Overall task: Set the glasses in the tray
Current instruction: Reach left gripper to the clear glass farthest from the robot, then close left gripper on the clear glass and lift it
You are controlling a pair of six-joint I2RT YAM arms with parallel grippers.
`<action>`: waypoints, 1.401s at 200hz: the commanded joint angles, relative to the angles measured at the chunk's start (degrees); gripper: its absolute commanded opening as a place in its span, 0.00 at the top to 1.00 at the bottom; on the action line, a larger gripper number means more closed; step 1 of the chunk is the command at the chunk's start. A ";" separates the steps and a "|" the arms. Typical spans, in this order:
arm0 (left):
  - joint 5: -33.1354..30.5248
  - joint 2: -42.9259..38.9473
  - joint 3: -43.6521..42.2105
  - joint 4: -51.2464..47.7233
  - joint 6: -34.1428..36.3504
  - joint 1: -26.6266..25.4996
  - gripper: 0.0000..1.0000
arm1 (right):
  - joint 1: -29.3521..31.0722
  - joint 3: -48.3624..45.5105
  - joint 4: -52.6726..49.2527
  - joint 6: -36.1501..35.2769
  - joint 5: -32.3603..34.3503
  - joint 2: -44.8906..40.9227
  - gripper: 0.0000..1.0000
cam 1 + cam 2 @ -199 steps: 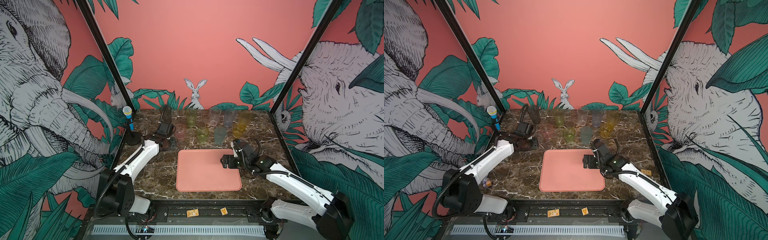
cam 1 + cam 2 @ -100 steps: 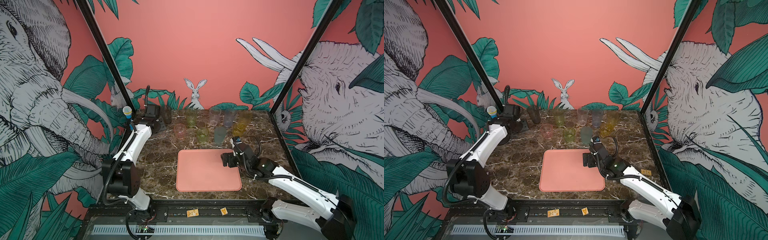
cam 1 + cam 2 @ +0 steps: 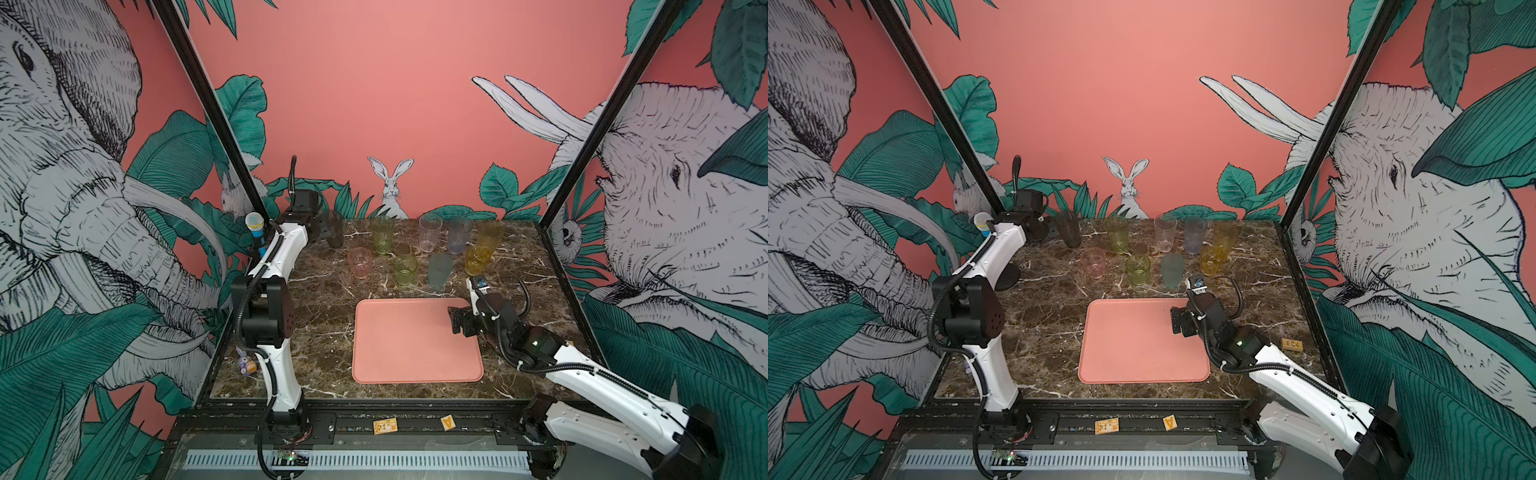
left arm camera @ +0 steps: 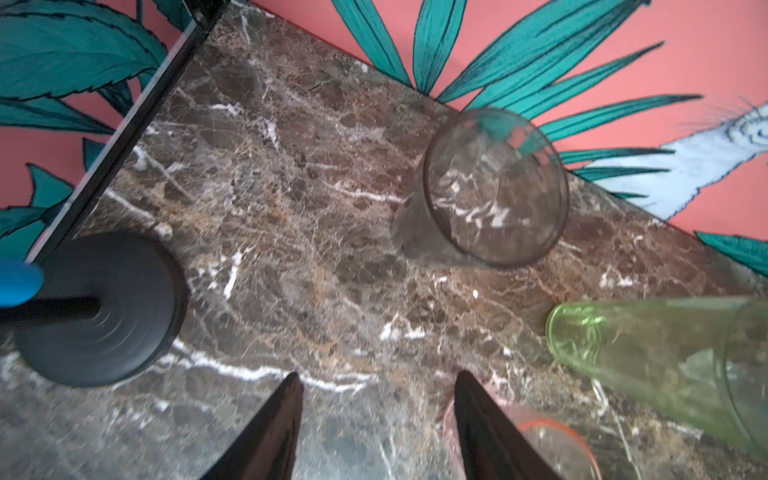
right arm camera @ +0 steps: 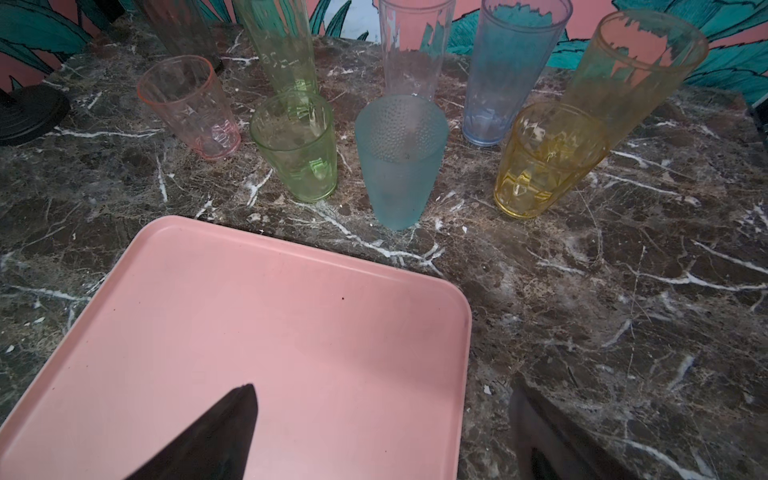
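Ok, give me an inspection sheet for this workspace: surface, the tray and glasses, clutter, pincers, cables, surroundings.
Surface: brown marble tabletop, no spills seen.
Job's things: pink tray empty; nine glasses upright on the marble behind it, in two rows.
Clutter: toy microphone on a black stand, back left; small purple figure at the left edge; wooden block at the right.
Pincers: left pincer open, empty, near the smoky grey glass; right pincer open, empty, over the tray's right edge.
Cables: black hoses loop off both wrists, clear of the glasses.
Surroundings: pink walls with an elephant, rabbit and leaf mural; black frame posts.
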 commanded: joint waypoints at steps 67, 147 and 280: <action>6.93 10.42 17.15 0.46 -2.97 2.25 0.39 | 0.18 -1.58 5.35 -0.80 2.15 1.20 0.03; 6.03 19.63 28.87 -5.39 -2.60 2.32 0.42 | 0.18 -0.44 5.54 -0.75 1.46 4.76 0.03; 6.15 22.62 28.92 -5.68 -2.41 2.41 0.65 | 0.09 -0.33 5.64 -0.69 1.27 5.33 0.02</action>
